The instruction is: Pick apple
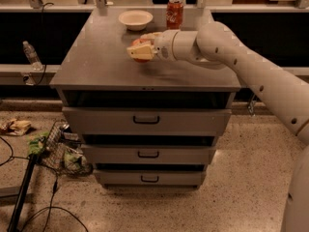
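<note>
Lowering is the step you are in: the gripper (141, 52) sits just in front of the bowl (135, 19), fingers clamped around the apple (140, 59). Whether it is resting on the cabinet top yet is hard to tell, so next lower it fully, then release your grip.

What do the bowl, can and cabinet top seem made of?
Bowl: cream, softly glossy, probably ceramic or plastic. Can: red printed metal, likely aluminium, with a lighter top rim. Cabinet top: grey, matte, seemingly painted metal or laminate. The gripper holds the apple over that top.
</note>
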